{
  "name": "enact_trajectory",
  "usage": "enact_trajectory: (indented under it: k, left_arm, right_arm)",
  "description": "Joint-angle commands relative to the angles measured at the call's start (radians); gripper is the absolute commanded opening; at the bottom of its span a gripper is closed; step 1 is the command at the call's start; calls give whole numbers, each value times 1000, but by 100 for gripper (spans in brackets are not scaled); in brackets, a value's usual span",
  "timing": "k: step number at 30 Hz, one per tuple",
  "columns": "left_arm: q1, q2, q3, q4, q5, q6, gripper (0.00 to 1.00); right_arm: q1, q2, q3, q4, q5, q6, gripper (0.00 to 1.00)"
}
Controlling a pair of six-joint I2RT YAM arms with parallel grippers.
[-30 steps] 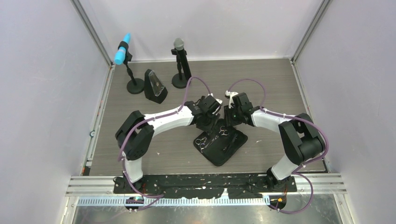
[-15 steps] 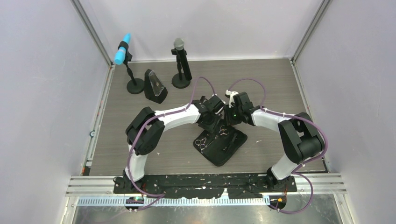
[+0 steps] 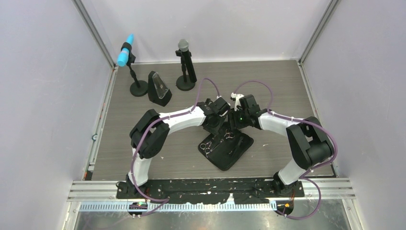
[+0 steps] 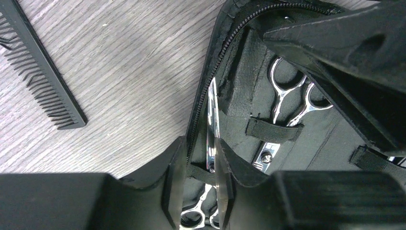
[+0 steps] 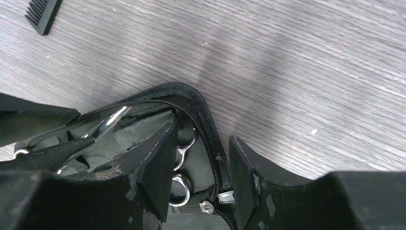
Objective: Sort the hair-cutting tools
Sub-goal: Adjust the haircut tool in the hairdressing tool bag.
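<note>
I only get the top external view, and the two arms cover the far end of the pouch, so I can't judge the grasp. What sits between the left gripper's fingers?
Observer: The left wrist view shows the left gripper straddling the blade of a pair of scissors at the zipper edge of the pouch. There is a gap beside the blade.
Operator: And the right gripper?
Observer: The right gripper is open across the pouch rim, with one finger inside and one outside over the table.
Operator: Where is the comb?
Observer: The comb lies on the table outside the pouch, and neither gripper touches it.
</note>
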Motion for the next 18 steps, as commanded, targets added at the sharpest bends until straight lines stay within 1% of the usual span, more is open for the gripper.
enact_trajectory:
  k: [1,10,18]
  left_arm:
    - [-3,9,9,-11,-22,-6,27]
    - [-3,20,5,-25,-34,-53,24]
    - [-3,22,3,-22,-28,-73,24]
  right_arm:
    - [7,-49,5,-18,54,7,53]
    - [9,-128,-8,-54,22,12,56]
    - [45,-121,-5,-82,44,14,57]
